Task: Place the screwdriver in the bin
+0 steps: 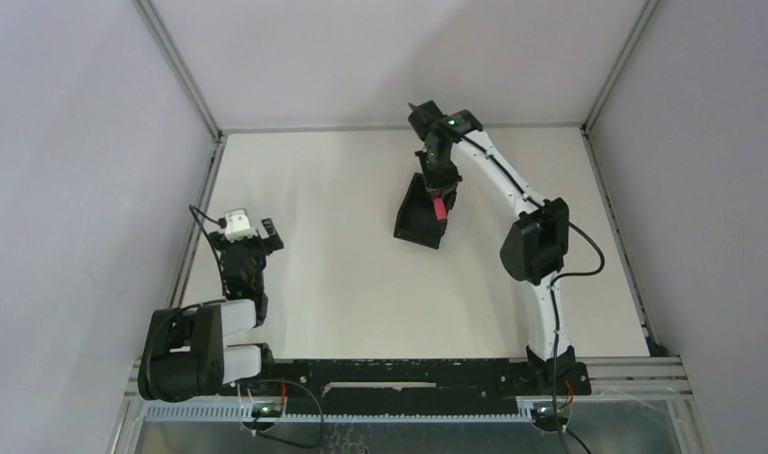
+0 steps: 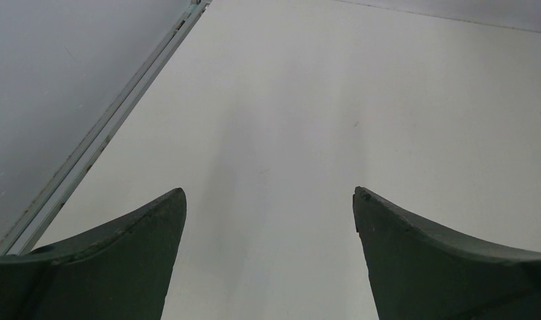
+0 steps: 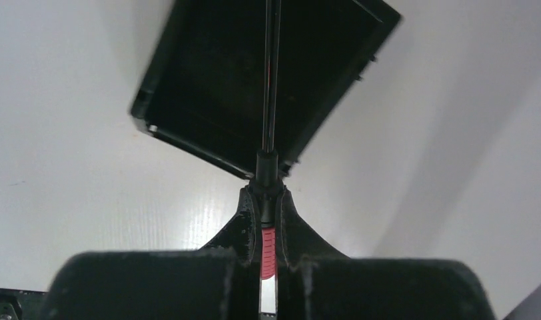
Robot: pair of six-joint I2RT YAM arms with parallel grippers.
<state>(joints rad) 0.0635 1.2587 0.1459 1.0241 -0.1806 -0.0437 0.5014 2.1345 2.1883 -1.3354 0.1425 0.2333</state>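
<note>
Near the left edge of the table (image 1: 342, 284), the left gripper (image 2: 268, 199) hangs just above the surface, its fingers spread wide and grasping nothing. Toward the far middle, the bin (image 1: 416, 219) sits on the table. At its right rim, the right gripper (image 1: 441, 196) is clenched on the dark neck of the screwdriver (image 3: 267, 243). The red handle reaches out over the bin's open interior; whether it touches the bin cannot be told.

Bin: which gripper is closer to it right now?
Right. The right gripper is over the bin, shut on the screwdriver, whose handle points across the bin's opening. The left gripper is open, far off near the table's left edge.
</note>
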